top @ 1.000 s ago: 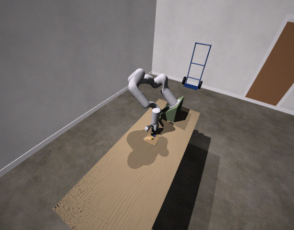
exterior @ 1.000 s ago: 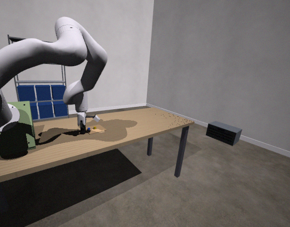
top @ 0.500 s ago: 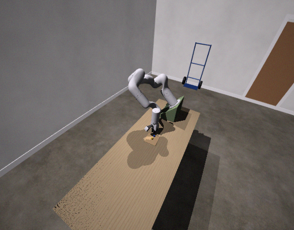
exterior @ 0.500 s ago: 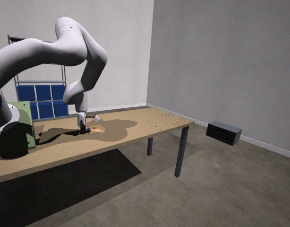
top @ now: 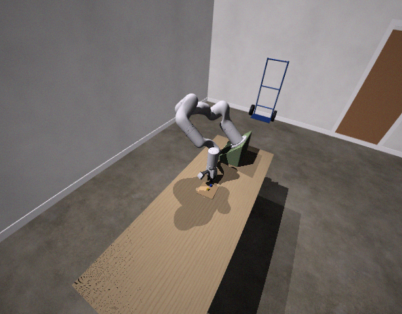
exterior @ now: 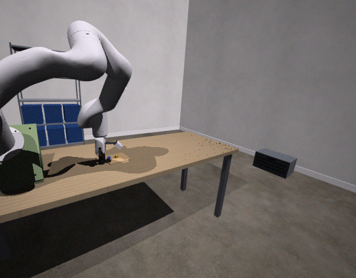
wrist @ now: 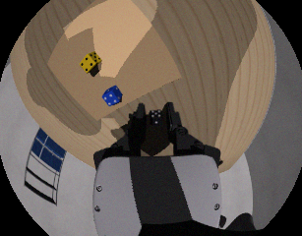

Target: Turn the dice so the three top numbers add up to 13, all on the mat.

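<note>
Jaws stood partly open astride the black die (wrist: 155, 116), seemingly off the mat (top: 211, 194) (exterior: 123, 158) (wrist: 141, 64); pickup looked in hand, next needing a centred squeeze.

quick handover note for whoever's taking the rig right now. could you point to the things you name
Gripper (top: 211, 181) (exterior: 102, 162) (wrist: 155, 111): down low, fingers partly apart around the black die (wrist: 155, 117); can't tell if it's clamped.
Dice: blue die (top: 210, 185) (exterior: 109, 157) (wrist: 111, 96) and yellow die (top: 207, 189) (exterior: 116, 156) (wrist: 90, 62) on the mat (top: 212, 194) (exterior: 123, 160) (wrist: 141, 69).
Done: those two on the mat; total unconfirmed.
Left: black die onto the mat, tops making 13, all flat and still, let go.
</note>
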Motion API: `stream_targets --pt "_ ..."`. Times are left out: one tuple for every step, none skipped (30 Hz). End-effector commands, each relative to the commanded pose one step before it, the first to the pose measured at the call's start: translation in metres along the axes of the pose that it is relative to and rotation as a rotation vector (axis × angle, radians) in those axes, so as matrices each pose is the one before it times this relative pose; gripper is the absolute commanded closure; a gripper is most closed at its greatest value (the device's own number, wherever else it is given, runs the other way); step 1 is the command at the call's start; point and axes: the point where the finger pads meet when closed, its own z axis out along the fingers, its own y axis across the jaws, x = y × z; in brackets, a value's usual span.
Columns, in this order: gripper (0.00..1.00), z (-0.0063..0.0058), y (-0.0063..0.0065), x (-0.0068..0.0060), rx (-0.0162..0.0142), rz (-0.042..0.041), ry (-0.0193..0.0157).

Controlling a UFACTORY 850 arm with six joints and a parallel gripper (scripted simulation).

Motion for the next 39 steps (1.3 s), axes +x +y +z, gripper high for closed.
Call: stream_targets --pt "0.69 -0.00046 -0.00027 0.00052 0.00055 0.00027 0.00099" --pt "0.69 0.0 0.0 0.0 0.0 0.0 0.0" --pt "0.69 0.0 0.0 0.0 0.0 0.0 0.0" --pt "0.89 0.0 0.0 0.0 0.0 0.0 0.0" --pt "0.89 0.0 0.0 0.0 0.0 0.0 0.0" --pt "0.89 0.0 0.0 0.0 0.0 0.0 0.0" --pt "0.89 0.0 0.0 0.0 0.0 0.0 0.0" --pt "0.89 0.0 0.0 0.0 0.0 0.0 0.0" --pt "0.89 0.0 0.0 0.0 0.0 0.0 0.0" --pt "0.89 0.0 0.0 0.0 0.0 0.0 0.0" --pt "0.89 0.0 0.0 0.0 0.0 0.0 0.0" --pt "0.89 0.0 0.0 0.0 0.0 0.0 0.0" --pt "0.89 0.0 0.0 0.0 0.0 0.0 0.0" --pt "0.89 0.0 0.0 0.0 0.0 0.0 0.0" --pt "0.89 0.0 0.0 0.0 0.0 0.0 0.0" --pt "0.89 0.0 0.0 0.0 0.0 0.0 0.0" --pt "0.89 0.0 0.0 0.0 0.0 0.0 0.0" --pt "0.89 0.0 0.0 0.0 0.0 0.0 0.0" --pt "0.89 0.0 0.0 0.0 0.0 0.0 0.0" --pt "0.89 0.0 0.0 0.0 0.0 0.0 0.0" --pt "0.89 0.0 0.0 0.0 0.0 0.0 0.0" --pt "0.89 0.0 0.0 0.0 0.0 0.0 0.0" --pt "0.89 0.0 0.0 0.0 0.0 0.0 0.0" --pt "0.89 0.0 0.0 0.0 0.0 0.0 0.0" --pt "0.89 0.0 0.0 0.0 0.0 0.0 0.0" --pt "0.89 0.0 0.0 0.0 0.0 0.0 0.0" --pt "0.89 0.0 0.0 0.0 0.0 0.0 0.0" --pt "0.89 0.0 0.0 0.0 0.0 0.0 0.0" --pt "0.89 0.0 0.0 0.0 0.0 0.0 0.0" --pt "0.89 0.0 0.0 0.0 0.0 0.0 0.0" --pt "0.89 0.0 0.0 0.0 0.0 0.0 0.0" --pt "0.89 0.0 0.0 0.0 0.0 0.0 0.0" --pt "0.89 0.0 0.0 0.0 0.0 0.0 0.0" --pt "0.89 0.0 0.0 0.0 0.0 0.0 0.0" --pt "0.89 0.0 0.0 0.0 0.0 0.0 0.0" --pt "0.89 0.0 0.0 0.0 0.0 0.0 0.0" --pt "0.89 0.0 0.0 0.0 0.0 0.0 0.0" --pt "0.89 -0.00007 0.0 0.0 0.0 0.0 0.0" --pt "0.89 -0.00048 0.0 0.0 0.0 0.0 0.0"
